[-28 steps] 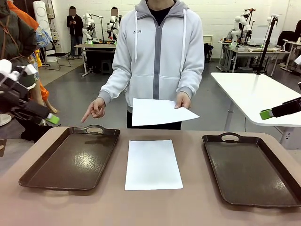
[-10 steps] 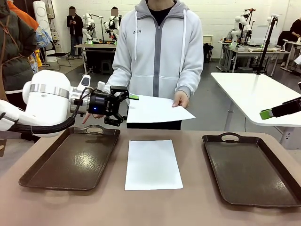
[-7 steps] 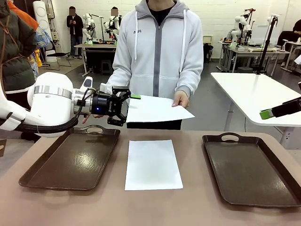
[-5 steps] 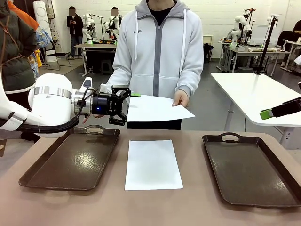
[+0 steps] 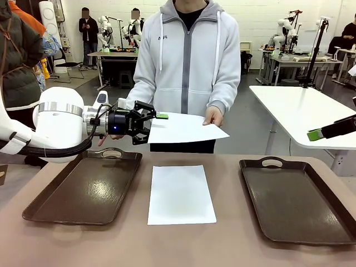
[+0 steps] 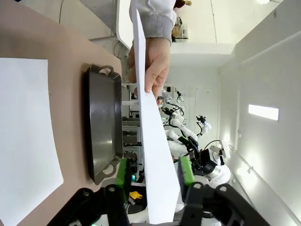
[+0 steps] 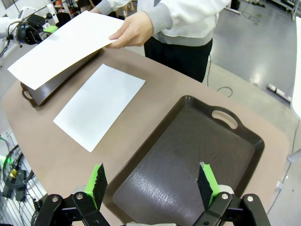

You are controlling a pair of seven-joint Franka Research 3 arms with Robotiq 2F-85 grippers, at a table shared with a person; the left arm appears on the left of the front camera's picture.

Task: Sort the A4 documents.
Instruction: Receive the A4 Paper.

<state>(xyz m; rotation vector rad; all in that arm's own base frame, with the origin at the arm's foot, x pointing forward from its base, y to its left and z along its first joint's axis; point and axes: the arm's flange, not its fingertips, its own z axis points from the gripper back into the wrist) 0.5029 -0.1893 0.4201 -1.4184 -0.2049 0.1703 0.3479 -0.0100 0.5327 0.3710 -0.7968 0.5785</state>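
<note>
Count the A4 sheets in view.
2. One sheet lies flat on the table between the two trays. The other sheet is held up by the person's hand, its free edge between the jaws of the left gripper. Any stacked underneath could be hidden.

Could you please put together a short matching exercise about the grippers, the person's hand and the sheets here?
Things: 1 left gripper; 2 right gripper; 3 person's hand; 4 flat sheet.
States: a between the left tray and the right tray; b open above the right tray; c holding the raised sheet; d jaws either side of the raised sheet's edge.
Pairs: 1-d; 2-b; 3-c; 4-a.
</note>
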